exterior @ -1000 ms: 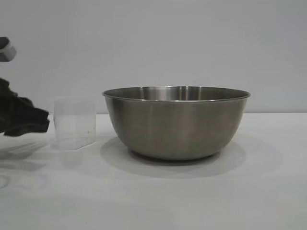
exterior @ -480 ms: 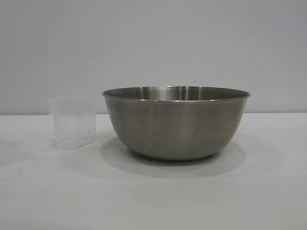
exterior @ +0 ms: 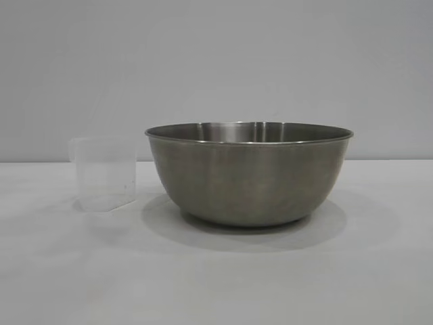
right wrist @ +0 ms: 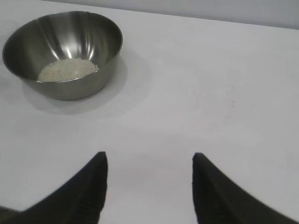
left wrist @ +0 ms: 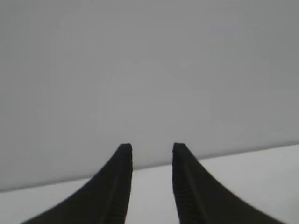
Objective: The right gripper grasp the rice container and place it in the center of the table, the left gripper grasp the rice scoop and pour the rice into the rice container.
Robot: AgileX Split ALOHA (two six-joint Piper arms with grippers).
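The bowl (exterior: 248, 172) with rice (right wrist: 68, 70) sits mid-worktop (exterior: 216, 284), the empty cup (exterior: 105, 174) just left; both grippers (left wrist: 152, 149) (right wrist: 149, 158) hang released, empty. A careless return could topple the light cup.

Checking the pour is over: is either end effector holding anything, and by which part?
Nothing is held. The left end effector and right end effector are both open and empty; the scoop stands beside the bowl.
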